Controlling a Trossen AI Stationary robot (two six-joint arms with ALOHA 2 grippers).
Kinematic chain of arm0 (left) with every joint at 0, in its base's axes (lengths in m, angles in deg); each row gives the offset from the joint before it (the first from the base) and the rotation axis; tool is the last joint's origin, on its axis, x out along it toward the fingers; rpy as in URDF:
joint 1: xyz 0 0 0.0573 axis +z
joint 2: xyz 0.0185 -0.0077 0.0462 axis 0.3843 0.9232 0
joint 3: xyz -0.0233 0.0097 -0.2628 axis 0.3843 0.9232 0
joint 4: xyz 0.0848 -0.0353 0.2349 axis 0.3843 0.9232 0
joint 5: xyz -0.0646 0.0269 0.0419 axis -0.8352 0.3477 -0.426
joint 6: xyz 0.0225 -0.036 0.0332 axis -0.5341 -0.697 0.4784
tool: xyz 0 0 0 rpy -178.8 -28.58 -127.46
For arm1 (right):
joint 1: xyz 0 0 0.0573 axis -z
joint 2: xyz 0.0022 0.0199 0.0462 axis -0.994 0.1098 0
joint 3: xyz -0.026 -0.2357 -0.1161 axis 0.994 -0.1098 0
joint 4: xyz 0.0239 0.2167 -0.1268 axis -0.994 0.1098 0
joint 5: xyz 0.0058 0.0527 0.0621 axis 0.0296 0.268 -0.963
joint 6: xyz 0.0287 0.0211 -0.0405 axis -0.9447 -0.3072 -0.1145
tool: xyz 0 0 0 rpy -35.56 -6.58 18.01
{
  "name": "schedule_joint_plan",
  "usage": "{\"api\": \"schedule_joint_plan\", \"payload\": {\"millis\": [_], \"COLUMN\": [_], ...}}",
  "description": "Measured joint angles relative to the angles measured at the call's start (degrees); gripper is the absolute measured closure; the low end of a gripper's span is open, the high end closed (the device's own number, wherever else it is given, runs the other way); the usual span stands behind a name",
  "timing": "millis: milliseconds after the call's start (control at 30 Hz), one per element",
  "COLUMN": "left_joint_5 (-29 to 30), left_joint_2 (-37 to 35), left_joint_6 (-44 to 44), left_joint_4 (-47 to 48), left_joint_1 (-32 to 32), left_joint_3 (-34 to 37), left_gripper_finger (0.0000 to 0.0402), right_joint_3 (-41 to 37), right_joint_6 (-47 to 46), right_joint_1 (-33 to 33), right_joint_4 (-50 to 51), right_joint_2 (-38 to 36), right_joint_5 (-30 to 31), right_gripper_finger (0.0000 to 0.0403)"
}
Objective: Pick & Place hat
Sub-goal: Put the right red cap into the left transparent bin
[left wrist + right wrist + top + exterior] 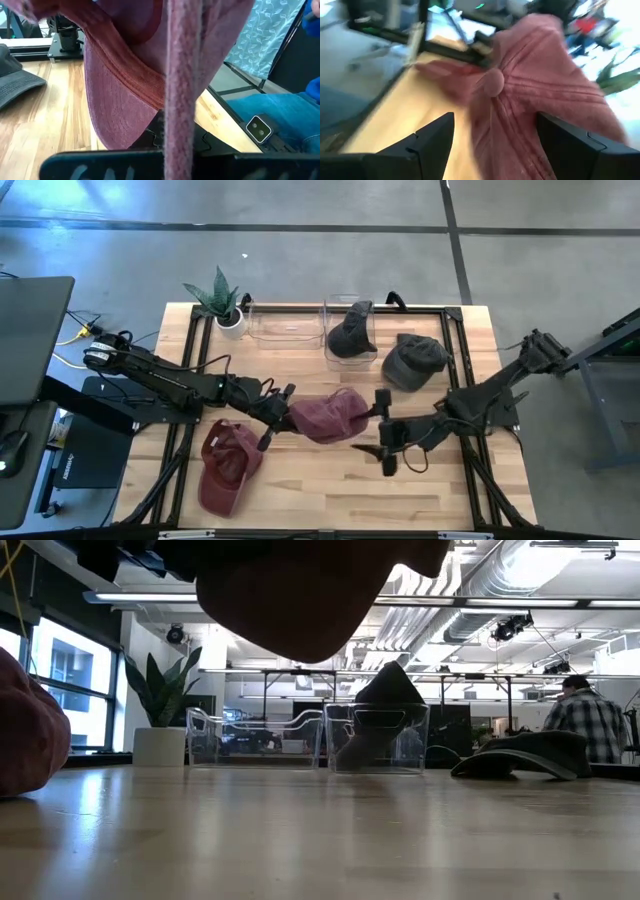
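In an open workshop with grey concrete underfoot, a pale wooden table (300,490) is carrying a potted plant (222,302), two clear bins and a scatter of caps, and you are looking at a handover in the middle of it. Your left gripper (283,406) is reaching in from the left with its fingers clamped together on the near edge of a maroon hat (330,416), and the low view shows the hat hanging clear of the boards. Your right gripper (384,430) is sitting just beside the hat's other side, its fingers spread wide and gripping nothing; in its wrist view the crown and top button are filling the gap between them. A second red cap (225,465) is lying on the table near the front left, a grey cap (413,360) is resting toward the right rear, and a dark cap (352,332) is already sitting in the right-hand bin (352,305), while the left-hand bin (285,322) beside it is looking bare. The step in hand appears to be the handover: the hat is picked, the placing is not yet done. Your next move is likely calling for the right gripper to close on the hat and take it over, with the left gripper holding it steady until then.
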Motion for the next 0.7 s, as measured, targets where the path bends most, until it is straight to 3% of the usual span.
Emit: {"api": "schedule_joint_plan", "payload": {"millis": [67,133,233,467,533,700], "left_joint_5": [0.05,0.20,0.18,-0.83,-1.96,-3.49], "left_joint_2": [0.00,0.00,0.00,0.00,0.00,0.00], "left_joint_6": [0.00,0.00,0.00,0.02,0.02,0.85], "left_joint_4": [-0.31,-0.63,-0.96,-1.60,-1.79,-2.84], "left_joint_1": [0.00,0.00,0.02,0.00,0.00,0.00], "left_joint_3": [0.00,0.00,0.00,0.00,-0.02,-0.02], "left_gripper_finger": [0.0399,0.0399,0.0399,0.0399,0.0399,0.0399], "right_joint_3": [-1.90,-2.67,-2.83,1.87,2.84,3.19], "right_joint_6": [3.65,5.76,4.79,-13.74,-15.35,-14.78], "right_joint_1": [0.20,1.16,3.74,10.83,11.84,12.96], "right_joint_4": [-5.87,-9.82,-14.44,-14.48,-14.22,-12.69], "right_joint_2": [1.22,2.51,4.41,6.02,6.01,6.01], "right_joint_5": [4.50,4.24,-6.71,-42.25,-45.76,-45.88], "right_gripper_finger": [0.0128,0.0132,0.0139,0.0158,0.0162,0.0166]}}
